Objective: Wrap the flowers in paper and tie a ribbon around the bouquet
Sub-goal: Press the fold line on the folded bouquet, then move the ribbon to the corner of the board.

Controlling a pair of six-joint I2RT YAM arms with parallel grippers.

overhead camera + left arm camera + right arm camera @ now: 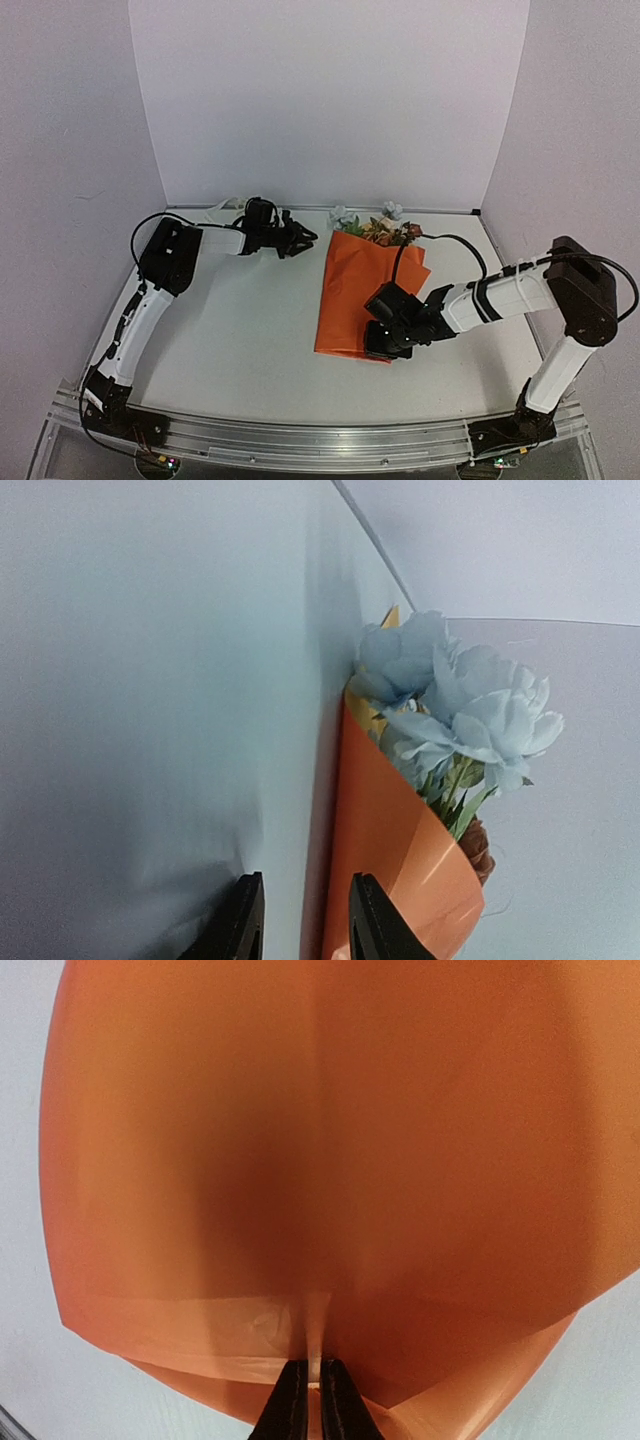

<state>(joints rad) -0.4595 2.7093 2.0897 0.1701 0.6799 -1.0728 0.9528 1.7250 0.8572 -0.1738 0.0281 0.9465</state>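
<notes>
Pale grey table [250,330], boxed in on three sides by plain white walls [320,100]. Nearest, along the front edge, a metal rail [300,442] carrying both arm bases. Just beyond, right of centre, the right gripper [378,343], set at the near end of the paper [360,285], jaws pinched narrow on a thin fold of its bottom edge; seen from the right wrist, nothing but orange sheet beyond the black fingertips [290,1410]. Paper rolled loosely around the flowers [385,228] and lying flat, orange face outward, a sliver of yellow at the far rim only. Long axis near to far, open mouth toward the back wall. Looping over the paper's far right corner, a black cable [440,240] from the right arm. Farther back and to the left, the left gripper [305,240], aimed rightward at the paper's far left edge, near it but apart, jaws partly spread with nothing between. Past the rim, pale blue and orange-red heads close to the back wall. Behind the left arm, a pale strip [225,210], too small to identify.
</notes>
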